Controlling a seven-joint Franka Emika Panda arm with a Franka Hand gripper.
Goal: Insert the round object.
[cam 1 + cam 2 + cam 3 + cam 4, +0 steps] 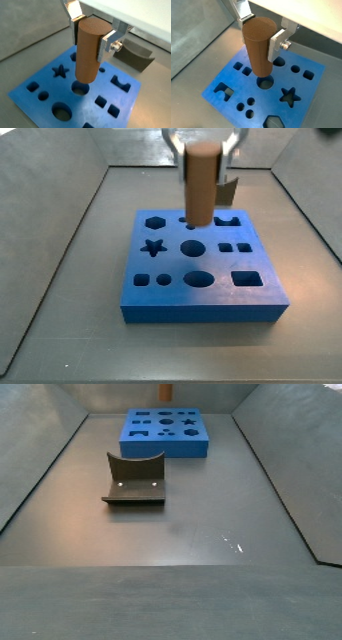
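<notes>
1. The gripper (91,27) held the round object (89,49), a tall brown cylinder, upright between its silver fingers (108,44), clamped on the peg's upper part.
2. In both wrist views the peg's lower end hung over the blue board (40,85), close above the middle round hole (266,82); whether it touched the hole's rim could not be told.
3. In a side view the peg (201,183) stood in the upper centre of the frame, over the board's (201,308) rear half, with the round hole (193,248) just in front of its lower end.
4. The board's other cut-outs, such as the star (154,248), lay uncovered around the peg.
5. In a side view the board (167,442) sat at the top of the frame, near the far wall, and the dark arch-shaped block (135,479) stood close to it on the grey floor (201,524), with open floor filling the lower half of the frame.
</notes>
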